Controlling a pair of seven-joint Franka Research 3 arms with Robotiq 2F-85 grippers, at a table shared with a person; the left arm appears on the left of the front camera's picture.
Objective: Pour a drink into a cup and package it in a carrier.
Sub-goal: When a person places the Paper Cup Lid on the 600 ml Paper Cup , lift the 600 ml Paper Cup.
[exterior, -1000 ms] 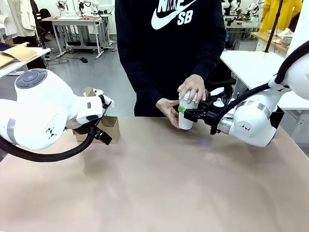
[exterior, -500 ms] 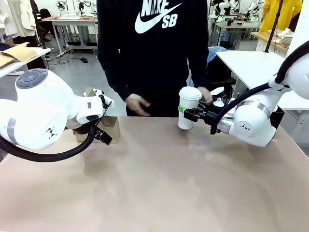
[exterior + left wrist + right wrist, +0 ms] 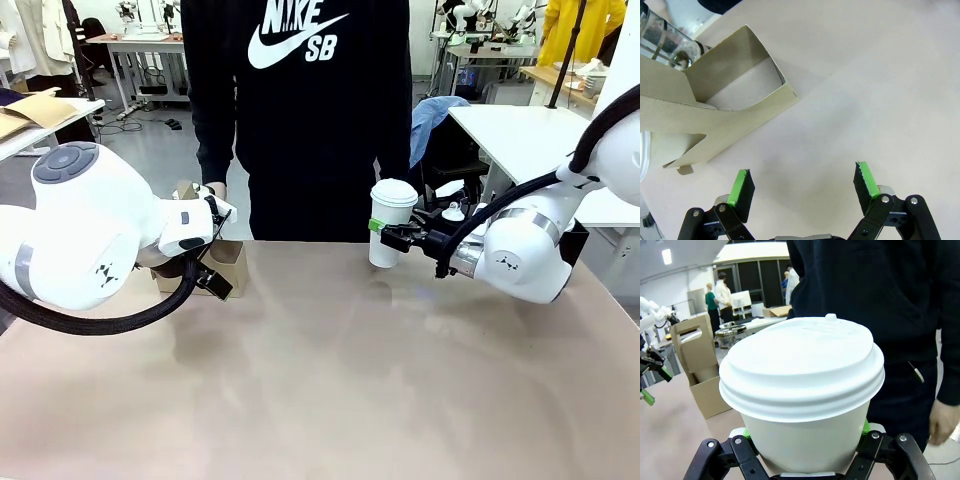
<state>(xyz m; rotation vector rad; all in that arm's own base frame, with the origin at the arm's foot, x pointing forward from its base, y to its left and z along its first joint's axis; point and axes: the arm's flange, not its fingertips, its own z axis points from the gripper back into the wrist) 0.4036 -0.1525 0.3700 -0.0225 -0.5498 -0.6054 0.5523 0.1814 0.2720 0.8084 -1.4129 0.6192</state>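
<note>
Cup [image 3: 390,232] upright, long axis vertical, wide end and white lid [image 3: 394,190] on top, at the table's [image 3: 330,380] far edge, right of centre. Right gripper [image 3: 382,233] clamps its side, 1 green pad on each flank. Left gripper [image 3: 802,180] spread wide, empty, over bare table just beside the carrier [image 3: 730,110]. Carrier sits far left, handle panel upright.
</note>
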